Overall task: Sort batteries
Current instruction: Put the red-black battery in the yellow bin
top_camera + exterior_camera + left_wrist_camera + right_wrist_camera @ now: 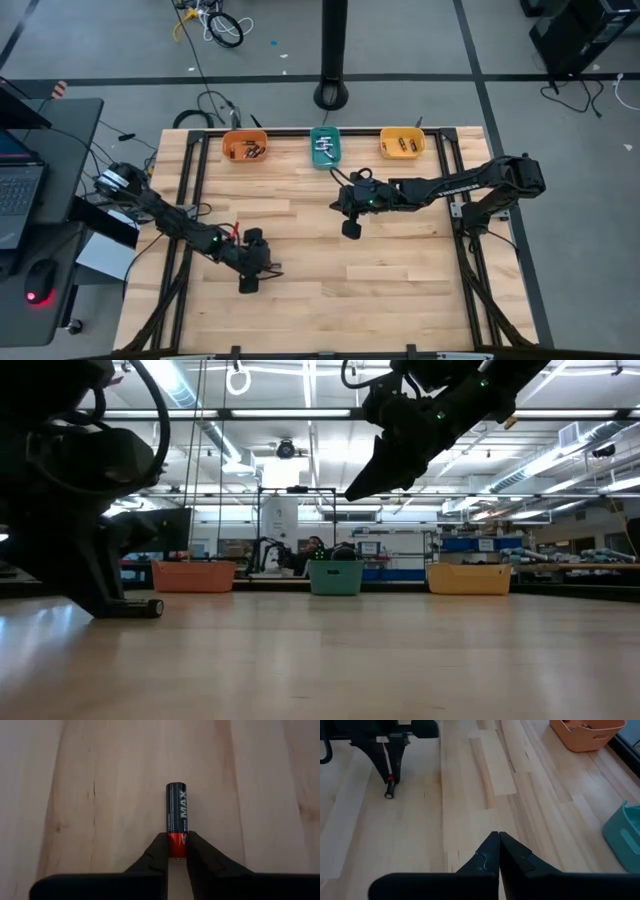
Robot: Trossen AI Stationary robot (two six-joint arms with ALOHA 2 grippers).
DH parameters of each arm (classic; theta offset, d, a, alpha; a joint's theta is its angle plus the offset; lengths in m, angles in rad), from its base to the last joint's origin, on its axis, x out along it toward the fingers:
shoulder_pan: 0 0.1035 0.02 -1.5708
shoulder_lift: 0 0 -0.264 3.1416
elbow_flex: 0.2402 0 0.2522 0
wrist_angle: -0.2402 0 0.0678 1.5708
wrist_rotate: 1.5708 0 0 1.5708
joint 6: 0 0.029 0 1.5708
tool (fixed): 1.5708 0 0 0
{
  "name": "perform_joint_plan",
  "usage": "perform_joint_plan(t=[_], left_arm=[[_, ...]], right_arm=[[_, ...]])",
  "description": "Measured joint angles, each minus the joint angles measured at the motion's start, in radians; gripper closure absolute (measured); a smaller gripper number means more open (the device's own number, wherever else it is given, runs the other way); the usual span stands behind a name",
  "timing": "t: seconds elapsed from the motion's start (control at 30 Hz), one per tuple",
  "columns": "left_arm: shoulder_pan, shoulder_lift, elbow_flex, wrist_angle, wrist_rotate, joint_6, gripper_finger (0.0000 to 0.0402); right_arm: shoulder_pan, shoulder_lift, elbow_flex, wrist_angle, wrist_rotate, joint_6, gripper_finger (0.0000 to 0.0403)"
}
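Left gripper (177,851) pinches red end of black battery (176,817) lying on table (120,795), near-left area; right gripper (499,847) clenched empty, raised mid-table; orange bin (244,147), teal bin (326,147), yellow bin (402,143) already hold cells; seemingly last one

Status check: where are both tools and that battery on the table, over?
Left tool down at the table, closed on the black-and-red battery at its red end. Right tool shut, empty, raised mid-table. Nothing blocking the bins.
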Motion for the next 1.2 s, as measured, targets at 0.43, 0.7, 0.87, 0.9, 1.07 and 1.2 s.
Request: perform_joint_plan(t=[0.43,0.7,0.87,0.9,1.07,1.2], left_arm=[[0.197,-0.038,0.022,0.175,-0.071,0.258,0.0356],[0.404,-0.039,-0.085,0.661,0.066,0.363,0.0356],[0.529,-0.031,-0.179,1.047,0.205,0.307,0.0356],[0.542,-0.031,-0.188,1.087,0.23,0.288,0.0356],[0.553,-0.031,-0.188,1.244,0.28,0.282,0.0356],[0.552,-0.031,-0.188,1.342,0.283,0.285,0.0356]], right_arm=[[0.028,-0.073,-0.016,-0.047,0.045,-0.05,0.0391],[0.031,-0.069,-0.289,0.525,0.033,-0.058,0.0394],[0.04,-0.064,-0.399,0.836,0.088,0.006,0.038],[0.04,-0.064,-0.403,0.879,0.089,0.022,0.0375],[0.041,-0.064,-0.361,0.954,0.071,0.04,0.0343],[0.048,-0.064,-0.292,0.957,0.041,0.038,0.0306]])
